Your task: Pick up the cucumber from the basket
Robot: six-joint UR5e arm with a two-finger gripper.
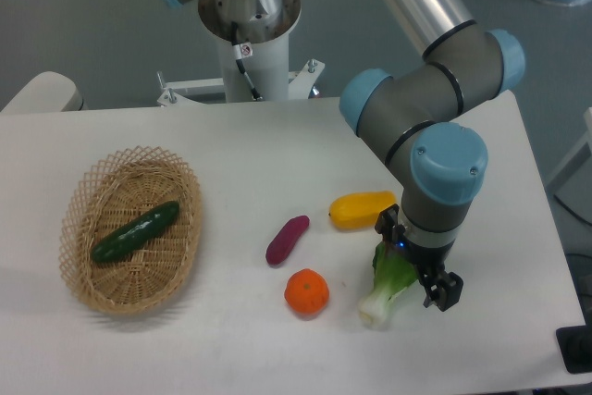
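Observation:
The dark green cucumber [136, 232] lies diagonally inside the woven tan wicker basket [88, 289] at the left of the table. My gripper [416, 261] is far to the right of the basket, well above the table. Its fingers [444, 290] are spread apart and hold nothing. It hovers over the leafy end of the bok choy [384, 289], which lies on the table and is partly hidden by the wrist.
A small purple eggplant-like piece [288, 239], an orange [307, 291] and a yellow piece [363, 209] lie between the basket and the gripper. The arm's base column [250, 34] stands at the back edge.

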